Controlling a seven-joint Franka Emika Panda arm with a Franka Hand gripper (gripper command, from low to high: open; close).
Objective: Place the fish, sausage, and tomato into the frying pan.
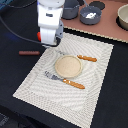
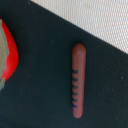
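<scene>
Sausage [image 1: 29, 52] lying flat on dark tabletop [image 1: 15, 70] off the placemat's [image 1: 95, 95] edge toward the exterior view's left, below the arm, well apart from frying pan [image 1: 90, 15]; gripper state impossible to tell.

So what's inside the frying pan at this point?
The frying pan holds one small white piece, probably the fish. No tomato shows in it. The sausage lies on the dark table, outside the pan.
</scene>
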